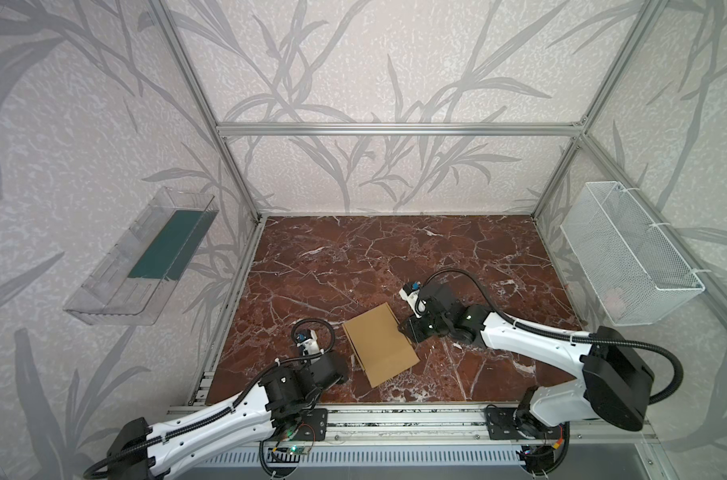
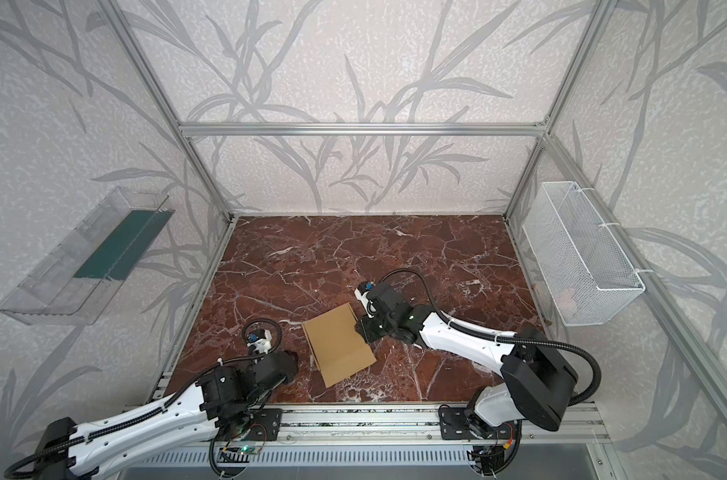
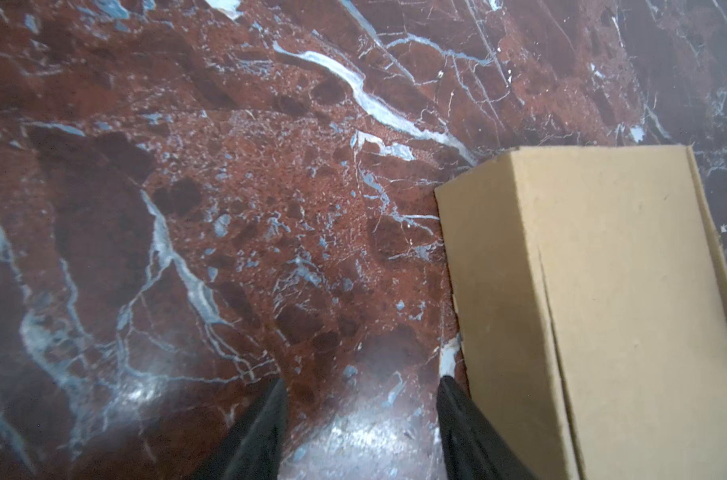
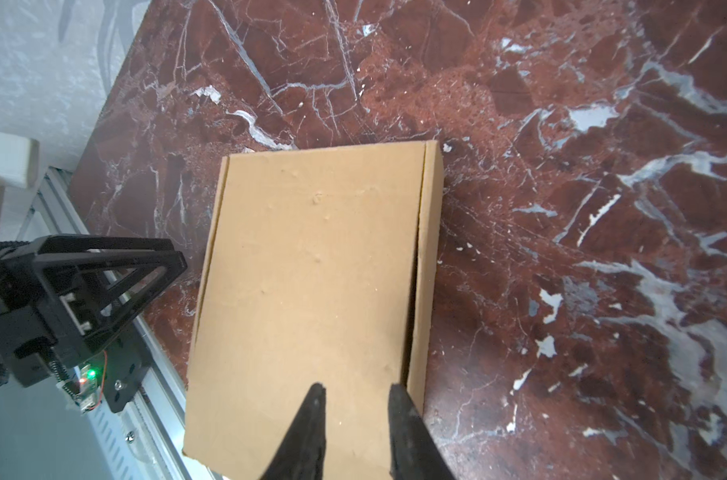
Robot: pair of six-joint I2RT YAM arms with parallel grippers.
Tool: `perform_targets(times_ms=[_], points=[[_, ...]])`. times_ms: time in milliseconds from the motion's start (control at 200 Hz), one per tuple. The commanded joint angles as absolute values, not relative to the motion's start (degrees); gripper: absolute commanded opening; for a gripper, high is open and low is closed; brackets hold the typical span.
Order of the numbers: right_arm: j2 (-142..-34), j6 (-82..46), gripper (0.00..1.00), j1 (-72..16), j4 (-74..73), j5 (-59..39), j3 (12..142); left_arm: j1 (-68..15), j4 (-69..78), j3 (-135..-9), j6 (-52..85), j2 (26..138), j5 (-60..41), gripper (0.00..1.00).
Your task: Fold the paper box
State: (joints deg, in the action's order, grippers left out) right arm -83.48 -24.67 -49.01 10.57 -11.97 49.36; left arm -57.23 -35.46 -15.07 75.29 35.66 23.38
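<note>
The box lies shut and flat on the table, between the two grippers in both top views. The left gripper has its jaws wide apart with nothing between them, low over bare table. The box's side wall stands just beside one of its fingertips; whether they touch cannot be told. The right gripper has its jaws at a narrow gap, also empty. Its tips are over the lid at the box's edge nearest it, close to the seam where lid meets side wall. Whether those tips press on the lid cannot be told.
</note>
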Motion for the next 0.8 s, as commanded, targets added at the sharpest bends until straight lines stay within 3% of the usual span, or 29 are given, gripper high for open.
perform_targets(times_ms=[0,410,795], points=[[-85.99,-21.71,0.27,-48.82,13.83,-11.18,52.18,-55.37,-30.14,-14.91,71.13,37.88,21.81,0.60],[-89.46,-21.03,0.27,-47.85,15.55,-8.78,53.10,-47.20,-14.62,-18.60,61.96,55.05,15.56,0.60],[-83.93,-23.55,0.26,-42.52,13.19,-10.27,45.99,-45.70,-1.12,-29.13,58.50,76.22,9.09,0.60]])
